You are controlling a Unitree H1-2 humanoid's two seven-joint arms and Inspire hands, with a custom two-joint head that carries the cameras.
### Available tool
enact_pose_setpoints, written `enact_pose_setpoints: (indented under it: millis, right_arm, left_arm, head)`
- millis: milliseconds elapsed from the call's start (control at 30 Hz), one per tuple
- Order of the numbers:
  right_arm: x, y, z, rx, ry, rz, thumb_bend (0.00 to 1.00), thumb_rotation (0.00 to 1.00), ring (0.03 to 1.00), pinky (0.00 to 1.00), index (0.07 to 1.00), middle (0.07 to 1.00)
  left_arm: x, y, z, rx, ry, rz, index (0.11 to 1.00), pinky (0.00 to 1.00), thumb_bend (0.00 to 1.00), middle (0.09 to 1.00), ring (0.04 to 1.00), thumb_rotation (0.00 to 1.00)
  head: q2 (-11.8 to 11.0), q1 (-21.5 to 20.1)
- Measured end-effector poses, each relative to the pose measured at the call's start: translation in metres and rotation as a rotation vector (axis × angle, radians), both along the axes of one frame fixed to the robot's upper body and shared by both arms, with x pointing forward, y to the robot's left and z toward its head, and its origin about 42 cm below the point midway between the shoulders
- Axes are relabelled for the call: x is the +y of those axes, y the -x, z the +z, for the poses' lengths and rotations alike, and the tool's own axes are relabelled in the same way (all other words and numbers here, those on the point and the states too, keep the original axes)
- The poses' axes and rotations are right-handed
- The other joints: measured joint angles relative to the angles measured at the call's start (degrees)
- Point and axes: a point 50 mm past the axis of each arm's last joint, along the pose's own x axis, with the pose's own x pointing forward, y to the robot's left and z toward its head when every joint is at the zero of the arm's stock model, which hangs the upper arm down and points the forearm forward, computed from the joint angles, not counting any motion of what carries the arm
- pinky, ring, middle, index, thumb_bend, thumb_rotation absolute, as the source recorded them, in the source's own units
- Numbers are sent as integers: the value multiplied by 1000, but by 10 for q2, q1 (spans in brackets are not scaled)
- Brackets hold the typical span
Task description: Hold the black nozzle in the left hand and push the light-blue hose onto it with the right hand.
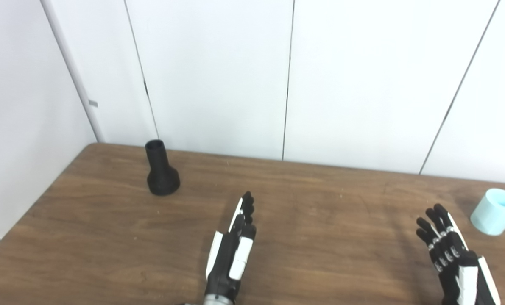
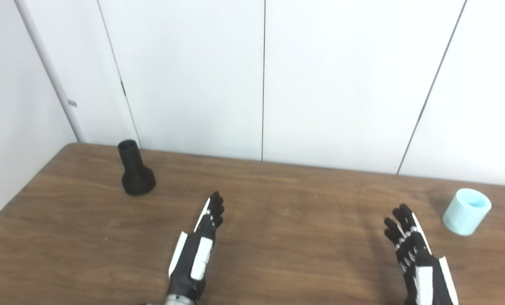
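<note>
The black nozzle (image 1: 161, 169) stands upright on the brown table at the far left, narrow end up. The light-blue hose piece (image 1: 495, 211), a short tube, stands at the far right, tilted a little. My left hand (image 1: 233, 250) is open and empty, fingers stretched forward, below and to the right of the nozzle and well apart from it. My right hand (image 1: 451, 254) is open and empty, just left of and below the hose, not touching it.
The wooden table (image 1: 320, 220) runs up to a white panelled wall (image 1: 252, 76) at the back. Its left edge slants down near the nozzle.
</note>
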Motion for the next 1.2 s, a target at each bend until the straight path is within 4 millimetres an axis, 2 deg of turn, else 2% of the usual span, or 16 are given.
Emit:
enact_pose_setpoints:
  millis: [333,533,600,667,767,867,1000,1200]
  right_arm:
    - [0,-1,1,-16,-7,2,602,1000,914,899,942,950]
    - [0,-1,1,-20,-17,2,620,1000,908,896,938,945]
    - [0,-1,1,-22,-17,2,621,1000,908,895,934,944]
    - [0,-1,1,-25,-17,2,623,1000,908,893,930,942]
    - [0,-2,1,-27,-16,2,624,1000,907,890,927,941]
    - [1,-2,1,-29,-17,5,622,1000,906,882,924,938]
    - [1,-2,1,-30,-16,4,617,1000,904,878,921,933]
    - [1,-3,1,-30,-16,4,614,1000,897,867,915,928]
  left_arm:
    - [4,-1,0,-14,3,19,1000,1000,718,1000,1000,1000]
    - [6,0,2,-37,-22,138,1000,1000,694,1000,1000,999]
    - [7,-1,2,-38,-25,173,1000,1000,703,1000,1000,955]
    - [11,-2,2,-39,-22,208,1000,1000,721,1000,1000,859]
    - [20,-6,2,-26,-14,267,1000,1000,731,1000,1000,800]
    - [37,-13,3,-14,-18,342,1000,1000,705,1000,1000,760]
    - [59,-23,4,-22,-28,461,1000,1000,662,1000,1000,766]
    - [68,-25,3,-10,-54,561,1000,1000,618,1000,1000,798]
  head:
    - [6,-7]
    - [7,-5]
    - [8,-4]
    - [9,-4]
    - [10,-4]
    - [11,-5]
    - [11,-4]
    - [13,-2]
